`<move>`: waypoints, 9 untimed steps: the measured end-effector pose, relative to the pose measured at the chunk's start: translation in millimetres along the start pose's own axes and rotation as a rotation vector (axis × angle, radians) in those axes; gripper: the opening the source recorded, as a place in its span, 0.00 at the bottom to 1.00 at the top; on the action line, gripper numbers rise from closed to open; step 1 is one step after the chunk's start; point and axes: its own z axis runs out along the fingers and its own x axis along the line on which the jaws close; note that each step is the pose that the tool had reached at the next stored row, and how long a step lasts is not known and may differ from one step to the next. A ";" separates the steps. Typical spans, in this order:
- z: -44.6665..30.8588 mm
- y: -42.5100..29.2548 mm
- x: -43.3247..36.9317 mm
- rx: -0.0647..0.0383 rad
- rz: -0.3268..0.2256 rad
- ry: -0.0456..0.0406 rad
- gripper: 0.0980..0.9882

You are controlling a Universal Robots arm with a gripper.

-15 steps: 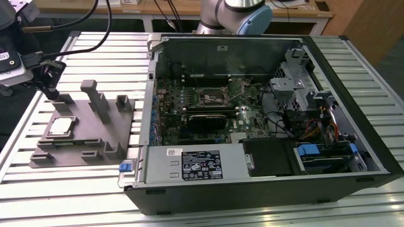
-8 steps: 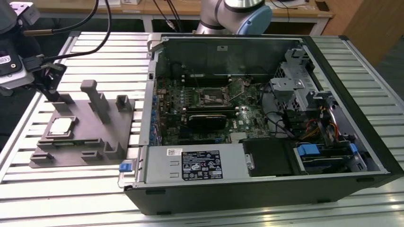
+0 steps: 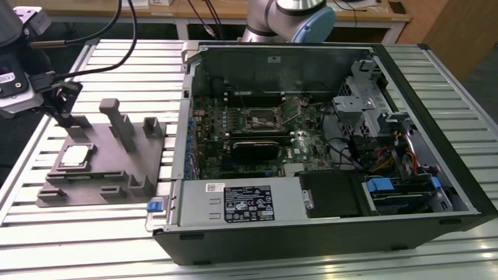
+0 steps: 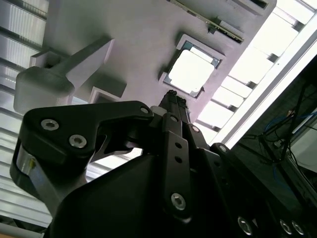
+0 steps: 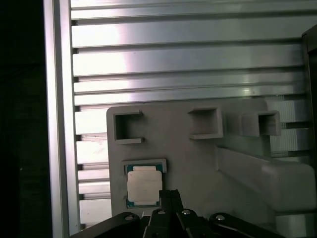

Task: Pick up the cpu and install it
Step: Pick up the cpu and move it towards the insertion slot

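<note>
Slatted table [image 3: 78, 245] holds a grey fixture [image 3: 100, 178] seating the cpu [image 3: 76, 155] — probably light, stiff, fragile, best gripped by its edges. Near it the hand [image 4: 174, 97] hovers closed, empty.

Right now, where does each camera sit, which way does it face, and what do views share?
Exterior view: off the arm, high, looking down on computer case and grey fixture; the arm shows behind the case.
First wrist view: on the arm, straight down past the gripper at the cpu.
Second wrist view: on the arm, slanting past the gripper at the cpu.
All share the cpu.
</note>
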 end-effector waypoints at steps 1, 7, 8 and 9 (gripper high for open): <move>0.8 0.0 0.2 0.000 0.000 0.0000 0.01; 5.5 -0.3 1.4 0.000 0.000 0.0000 0.01; 6.4 -0.4 1.6 0.000 0.000 0.0000 0.01; 7.1 -0.4 1.8 0.000 0.000 0.0001 0.01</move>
